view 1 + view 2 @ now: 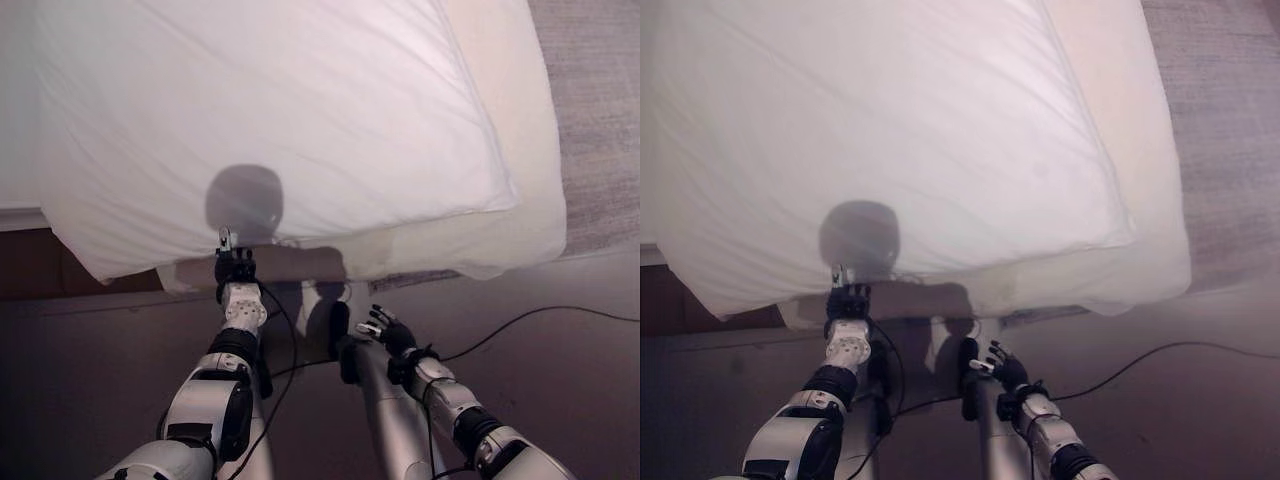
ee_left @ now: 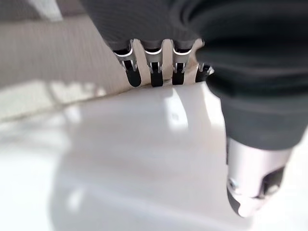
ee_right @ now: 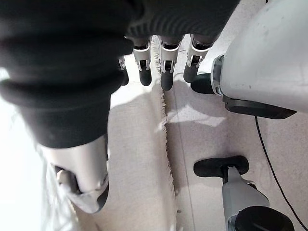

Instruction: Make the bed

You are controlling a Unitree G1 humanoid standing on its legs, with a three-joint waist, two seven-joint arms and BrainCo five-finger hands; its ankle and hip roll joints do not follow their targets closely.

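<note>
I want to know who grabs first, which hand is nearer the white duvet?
Left. The left hand is up at the white duvet at its near edge; the right hand hangs lower, away from it, over the floor.

A white duvet (image 1: 900, 130) is spread over the bed (image 1: 1160, 255), its near edge hanging over the bed's near side. The mattress's cream right edge is left uncovered beside it. The left hand (image 1: 845, 300) is held at the duvet's near edge, fingers pointed down at the cloth. The right hand (image 1: 1002, 368) is held lower, apart from the bed, with fingers loosely spread above the floor (image 1: 1200, 400).
</note>
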